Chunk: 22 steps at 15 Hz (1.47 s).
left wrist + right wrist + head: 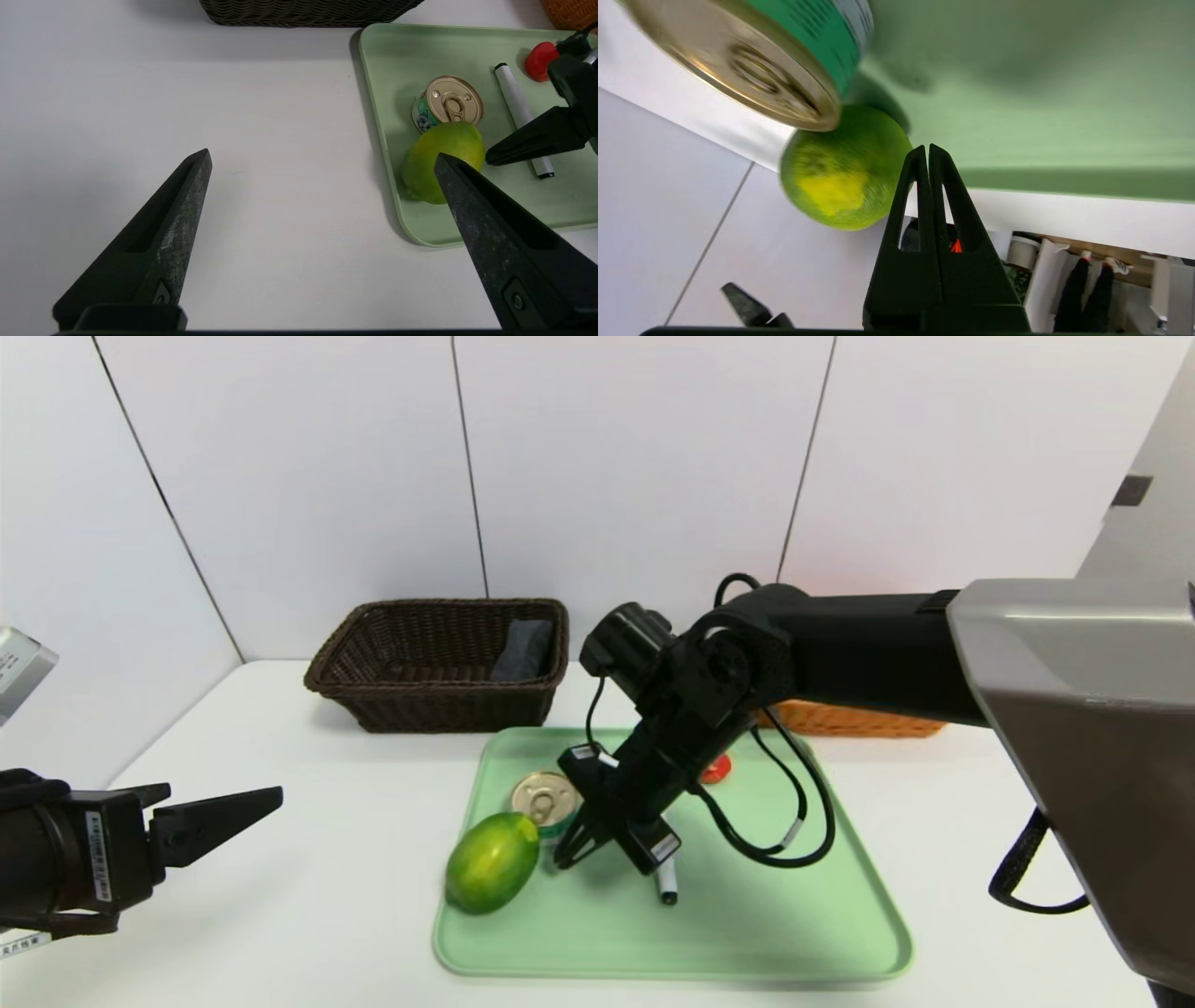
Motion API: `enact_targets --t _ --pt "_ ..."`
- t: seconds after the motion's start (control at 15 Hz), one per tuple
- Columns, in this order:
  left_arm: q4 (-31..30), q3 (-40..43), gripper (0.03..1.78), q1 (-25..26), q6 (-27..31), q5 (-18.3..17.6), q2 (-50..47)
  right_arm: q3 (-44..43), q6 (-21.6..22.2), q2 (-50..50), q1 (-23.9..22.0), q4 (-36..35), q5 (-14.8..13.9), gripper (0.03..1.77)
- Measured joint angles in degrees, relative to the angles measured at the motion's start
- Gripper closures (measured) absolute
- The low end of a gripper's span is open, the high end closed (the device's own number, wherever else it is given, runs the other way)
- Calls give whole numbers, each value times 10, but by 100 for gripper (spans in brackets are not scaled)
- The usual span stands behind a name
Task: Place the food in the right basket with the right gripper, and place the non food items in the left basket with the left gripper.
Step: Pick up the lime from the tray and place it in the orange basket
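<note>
the squat tin can (546,800) has a green-white label, its print unreadable. it touches the round green citrus fruit (491,861) on the pale green tray (794,933), centre frame. right pincer (568,855) closed, empty; left pincer (271,797) open, lower left.

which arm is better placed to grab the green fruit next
Right. The right tool sits shut and empty beside the green fruit on the tray; the left tool is open over bare table, off the tray.

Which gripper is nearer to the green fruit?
Right. The right gripper is shut, empty, just beside the fruit over the tray. The left gripper is open, off to the side over the table.
</note>
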Motion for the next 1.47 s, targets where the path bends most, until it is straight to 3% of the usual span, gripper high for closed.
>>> enact_targets --t 0.4,0.47,0.67,0.8,1.0,1.07,1.2,1.47 --pt "-2 -1 12 0 0 1 11 0 -37 -21 -20 35 11 175" --pt "-2 -1 12 0 0 1 13 0 -44 -26 -20 35 16 167" --pt "-2 -1 12 0 0 1 17 0 -50 -45 -17 35 26 116" --pt "-2 -2 12 0 0 1 19 0 -54 -58 -16 38 47 91" --pt "-2 -1 12 0 0 2 21 0 -118 -76 -7 59 50 65" --pt "-2 -1 12 0 0 2 22 0 -146 -81 -1 63 42 58" --pt "-2 -1 12 0 -1 2 22 0 -198 -87 17 63 -3 47" --pt "-2 -1 12 0 -2 1 20 0 -347 -87 69 26 -163 32"
